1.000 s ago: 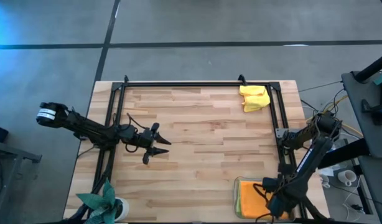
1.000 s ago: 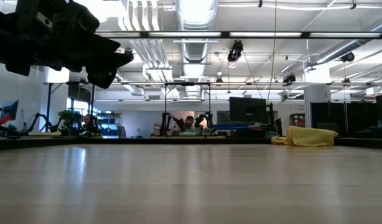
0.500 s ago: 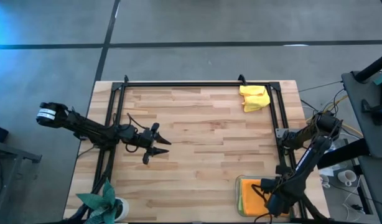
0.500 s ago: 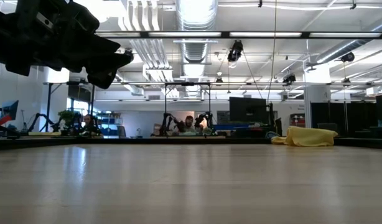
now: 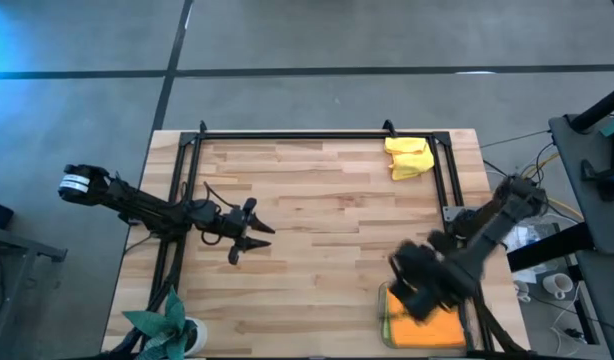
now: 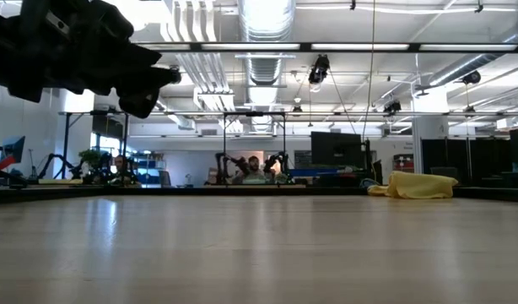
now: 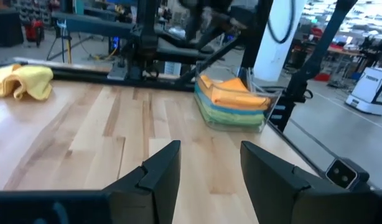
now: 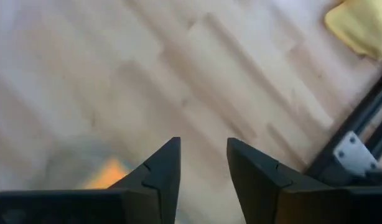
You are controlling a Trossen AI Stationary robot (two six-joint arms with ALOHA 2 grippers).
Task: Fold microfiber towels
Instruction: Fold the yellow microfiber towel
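High view: right gripper (image 5: pixel 412 285) swings up and away from stacked microfiber towels (image 5: pixel 432 325) in clear tray (image 5: pixel 384 318) at table's near right corner; a yellow towel (image 5: pixel 408 157) lies crumpled at far right edge.
Left wrist view: left gripper (image 7: pixel 206 163) waits mid-left, jaws apart, empty.
Right wrist view: jaws apart, nothing between.

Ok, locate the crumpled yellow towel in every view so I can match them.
High view: yellow towel at the table's far edge, right of centre.
Low view: far right, on the table's far edge.
Left wrist view: far left.
Right wrist view: top right corner.
Shared landmark: black frame rail beside it.
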